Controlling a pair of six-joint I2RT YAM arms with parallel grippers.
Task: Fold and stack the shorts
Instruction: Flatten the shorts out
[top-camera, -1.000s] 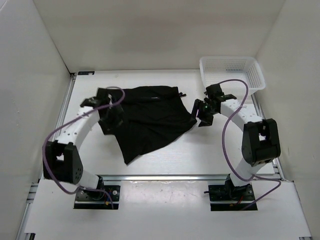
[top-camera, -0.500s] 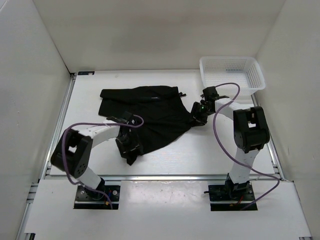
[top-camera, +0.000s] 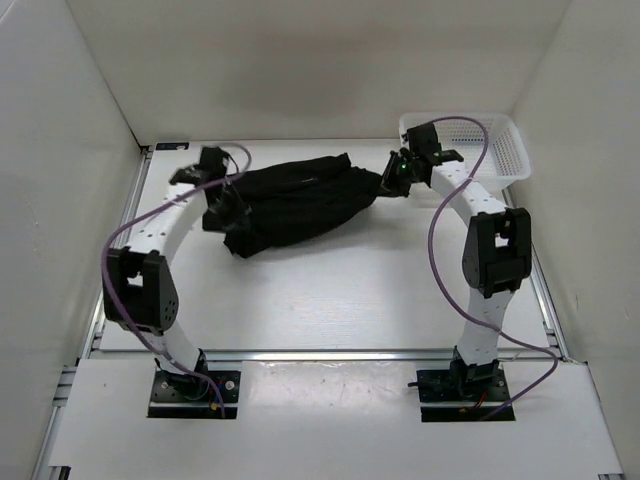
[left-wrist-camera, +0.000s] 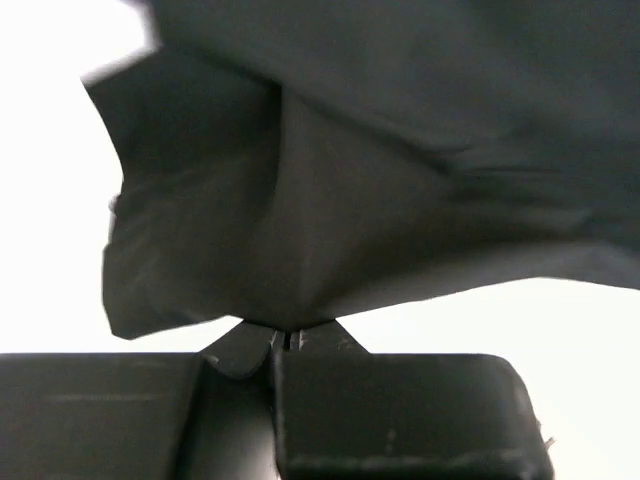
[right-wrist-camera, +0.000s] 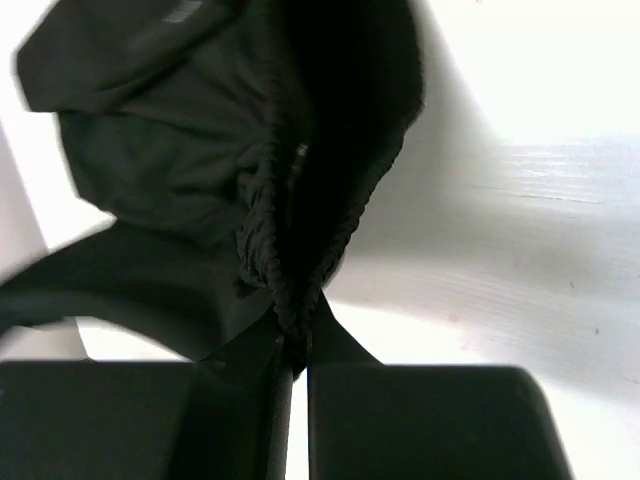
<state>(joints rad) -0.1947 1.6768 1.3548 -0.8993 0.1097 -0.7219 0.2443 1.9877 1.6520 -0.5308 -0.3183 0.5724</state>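
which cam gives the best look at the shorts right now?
Top external: it shows the whole shorts, bunched into a long band between the left gripper and right gripper. Each wrist view shows only a close, partly blurred patch of black cloth clamped between its shut jaws.

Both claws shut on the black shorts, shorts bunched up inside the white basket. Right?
Not quite. The shorts are not inside the white basket; they hang bunched up over the table to the basket's left, as the top external view shows. The rest holds: the left claw and the right claw are both shut on the black cloth.
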